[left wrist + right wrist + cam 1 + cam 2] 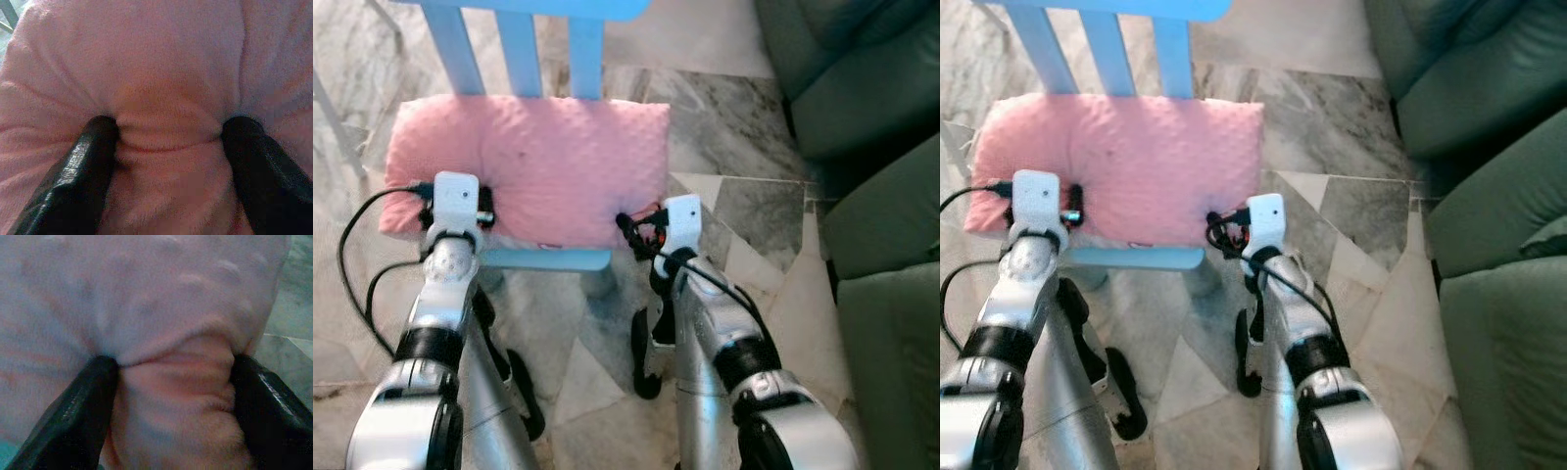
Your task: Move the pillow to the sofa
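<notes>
Right now the pink pillow (533, 166) lies on the seat of the blue chair (524, 44), with the left gripper (168, 132) and right gripper (173, 367) each pinching a fold of its near edge, the green sofa (862, 98) standing nearby to the right.

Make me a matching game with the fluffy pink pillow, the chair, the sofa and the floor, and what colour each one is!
Things:
1. fluffy pink pillow, pinched at its near edge by the left tool and the right tool
2. wooden slatted chair
3. cushioned sofa
4. marble tile floor

Colours:
A. dark green
B. grey and white
C. pink
D. light blue

Pairs: 1-C, 2-D, 3-A, 4-B
</notes>
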Available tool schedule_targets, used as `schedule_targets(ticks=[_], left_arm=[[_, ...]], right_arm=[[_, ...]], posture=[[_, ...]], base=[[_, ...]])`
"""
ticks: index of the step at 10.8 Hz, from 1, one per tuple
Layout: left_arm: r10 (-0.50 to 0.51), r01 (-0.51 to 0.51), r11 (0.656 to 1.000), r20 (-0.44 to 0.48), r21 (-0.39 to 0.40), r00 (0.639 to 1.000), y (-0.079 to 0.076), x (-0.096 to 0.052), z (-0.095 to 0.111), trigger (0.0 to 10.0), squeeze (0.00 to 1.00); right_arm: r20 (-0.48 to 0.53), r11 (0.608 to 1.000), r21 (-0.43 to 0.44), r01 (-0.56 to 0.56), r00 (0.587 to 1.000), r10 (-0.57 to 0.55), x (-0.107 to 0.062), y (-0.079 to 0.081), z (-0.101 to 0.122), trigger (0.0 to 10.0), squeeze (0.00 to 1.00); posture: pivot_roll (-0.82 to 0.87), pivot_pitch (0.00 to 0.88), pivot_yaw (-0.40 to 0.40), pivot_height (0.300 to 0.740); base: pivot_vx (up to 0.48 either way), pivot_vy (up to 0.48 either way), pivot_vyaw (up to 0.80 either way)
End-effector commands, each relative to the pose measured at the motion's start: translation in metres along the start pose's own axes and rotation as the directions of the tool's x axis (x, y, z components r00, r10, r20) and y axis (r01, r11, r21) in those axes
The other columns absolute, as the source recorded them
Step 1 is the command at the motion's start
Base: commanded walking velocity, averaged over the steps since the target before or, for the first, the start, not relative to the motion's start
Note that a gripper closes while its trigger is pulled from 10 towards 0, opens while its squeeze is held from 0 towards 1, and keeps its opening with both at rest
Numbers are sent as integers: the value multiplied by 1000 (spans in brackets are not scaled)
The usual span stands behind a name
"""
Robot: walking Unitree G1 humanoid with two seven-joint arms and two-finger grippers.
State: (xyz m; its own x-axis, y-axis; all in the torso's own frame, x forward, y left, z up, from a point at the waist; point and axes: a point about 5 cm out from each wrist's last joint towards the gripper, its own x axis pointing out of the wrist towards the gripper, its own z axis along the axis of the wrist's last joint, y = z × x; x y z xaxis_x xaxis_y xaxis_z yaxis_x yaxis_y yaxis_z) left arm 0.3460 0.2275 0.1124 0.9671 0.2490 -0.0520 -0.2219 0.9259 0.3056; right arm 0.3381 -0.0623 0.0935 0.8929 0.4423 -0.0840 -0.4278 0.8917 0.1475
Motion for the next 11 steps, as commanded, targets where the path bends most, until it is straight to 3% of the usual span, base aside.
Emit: schedule_targets(ticks=[1, 5, 11], left_arm=[[-11, 14, 1000, -166, 20, 986, -3, -15, -41, 0, 0], [-17, 17, 1000, -149, 1, 989, -8, -12, -40, 0, 0], [8, -13, 999, -150, -34, 989, -7, -7, -39, 0, 0]], right_arm=[[-69, 1000, 19, -1, 998, 2, -7, 2, -19, 0, 0], [-79, 999, 27, 21, 997, -19, -7, -6, -24, 0, 0], [-103, 1000, 6, 15, 995, -14, -5, -8, -28, 0, 0]], posture=[[-56, 507, -119, 445], [-60, 504, -126, 445], [-56, 468, -144, 445]], base=[[0, 0, 0], [0, 0, 0], [0, 0, 0]])
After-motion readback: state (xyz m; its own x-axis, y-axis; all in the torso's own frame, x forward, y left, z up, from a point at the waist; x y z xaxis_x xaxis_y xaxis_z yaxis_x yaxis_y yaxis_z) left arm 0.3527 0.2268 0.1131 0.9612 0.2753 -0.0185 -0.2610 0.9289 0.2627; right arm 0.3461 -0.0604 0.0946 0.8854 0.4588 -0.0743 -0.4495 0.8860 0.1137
